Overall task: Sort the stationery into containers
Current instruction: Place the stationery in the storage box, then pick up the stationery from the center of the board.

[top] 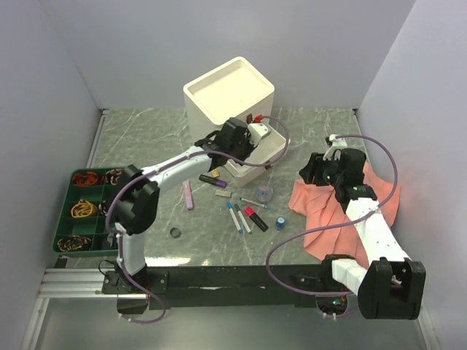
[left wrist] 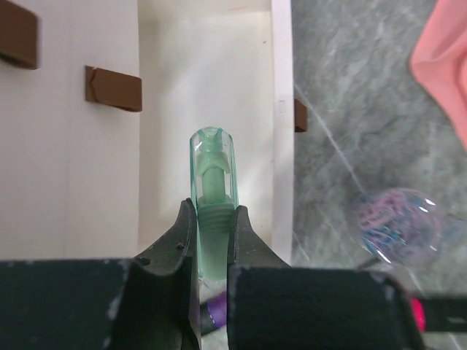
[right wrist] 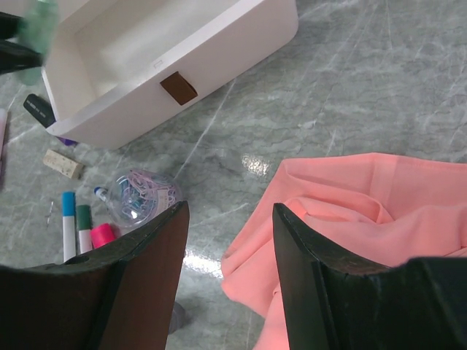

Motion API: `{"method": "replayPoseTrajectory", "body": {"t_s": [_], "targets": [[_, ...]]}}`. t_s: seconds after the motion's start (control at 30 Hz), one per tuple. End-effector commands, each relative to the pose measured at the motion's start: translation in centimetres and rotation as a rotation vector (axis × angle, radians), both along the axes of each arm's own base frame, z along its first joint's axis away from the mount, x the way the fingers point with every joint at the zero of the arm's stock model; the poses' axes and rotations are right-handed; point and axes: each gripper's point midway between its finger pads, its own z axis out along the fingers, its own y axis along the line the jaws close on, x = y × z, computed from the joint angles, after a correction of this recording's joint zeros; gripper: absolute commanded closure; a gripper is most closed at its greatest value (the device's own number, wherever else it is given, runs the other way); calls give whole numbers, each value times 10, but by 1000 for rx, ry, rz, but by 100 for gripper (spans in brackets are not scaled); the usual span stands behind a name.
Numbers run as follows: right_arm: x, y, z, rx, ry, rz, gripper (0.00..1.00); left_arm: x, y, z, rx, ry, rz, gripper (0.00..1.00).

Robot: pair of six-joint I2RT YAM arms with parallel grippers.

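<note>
My left gripper point(left wrist: 213, 209) is shut on a green highlighter point(left wrist: 213, 164), held over the pulled-out drawer point(left wrist: 211, 95) of the cream-white drawer box point(top: 228, 95). From above, the left gripper point(top: 237, 138) is at the drawer's point(top: 264, 152) near-left end. My right gripper point(right wrist: 230, 211) is open and empty, above the left edge of the salmon-pink cloth point(right wrist: 365, 211). On the table lie a lilac highlighter point(top: 189, 195), a purple highlighter point(top: 211, 179), blue-capped pens point(top: 233, 216), a red-and-black marker point(top: 255, 218), a blue-capped vial point(top: 280, 222) and a dark disc point(top: 175, 233).
A green compartment tray point(top: 71, 177) with rubber bands stands at the left edge. A clear case of paper clips point(right wrist: 139, 200) lies in front of the drawer. A small beige eraser point(right wrist: 63, 163) lies near it. Walls enclose the table on three sides.
</note>
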Motion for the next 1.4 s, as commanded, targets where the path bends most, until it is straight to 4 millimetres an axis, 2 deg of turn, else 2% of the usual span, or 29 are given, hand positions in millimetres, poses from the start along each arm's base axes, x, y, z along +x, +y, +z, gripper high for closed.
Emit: {"method": "replayPoseTrajectory", "body": {"t_s": [0.0, 0.03, 0.1, 0.2, 0.23, 0.27, 0.33, 0.37, 0.4, 0.43, 0.47, 0.5, 0.53, 0.57, 0.6, 0.67, 0.7, 0.9, 1.07, 1.37], "targets": [[3, -4, 14, 0, -60, -14, 43, 29, -17, 33, -31, -128, -5, 91], [3, -5, 14, -3, -62, -14, 43, 31, -19, 34, -32, -133, -6, 83], [2, -6, 13, -1, -58, -19, 43, 36, -16, 37, -8, -154, 13, 56], [2, -7, 14, 0, -62, -23, 43, 29, -10, 47, 5, -178, 0, 40], [1, -7, 12, 2, -57, -26, 43, 27, -8, 52, -7, -179, 5, 37], [1, -7, 12, 2, -57, -24, 43, 19, -4, 67, -27, -189, -1, 35], [1, -7, 10, 4, -54, -27, 43, 6, 3, 68, -18, -170, -20, 34], [1, -8, 10, 5, -53, -25, 43, -7, 6, 86, -46, -179, -52, 34], [0, -7, 8, 5, -47, -22, 43, -25, 15, 70, -11, -130, -92, 35], [0, -7, 7, 2, -48, -18, 43, -38, 19, 67, 11, -137, -168, 36], [0, -7, 7, 1, -50, -16, 43, -57, 27, 81, 1, -163, -237, 38], [-1, -7, 4, 0, -43, -13, 43, -89, 32, 48, 19, -84, -367, 39], [-1, -6, 2, 3, -38, -6, 43, -101, 42, 40, 54, -107, -457, 39], [-2, -5, 2, 6, -37, -2, 43, -117, 53, 44, 53, -128, -514, 39], [-2, -4, 0, 10, -29, 5, 43, -139, 60, 20, 53, -73, -594, 38], [-3, -1, -1, 15, -28, 25, 43, -154, 78, 7, 81, -99, -710, 37], [-3, 0, -1, 20, -26, 30, 43, -165, 87, -8, 95, -74, -754, 37], [-1, 3, -2, 33, -21, 38, 43, -167, 98, -38, 150, -41, -823, 42], [-5, 7, 1, 40, -32, 72, 43, -152, 101, -63, 208, -41, -802, 41], [-11, 3, -5, 34, -23, 57, 43, -123, 88, -85, 233, -20, -778, 42]]}}
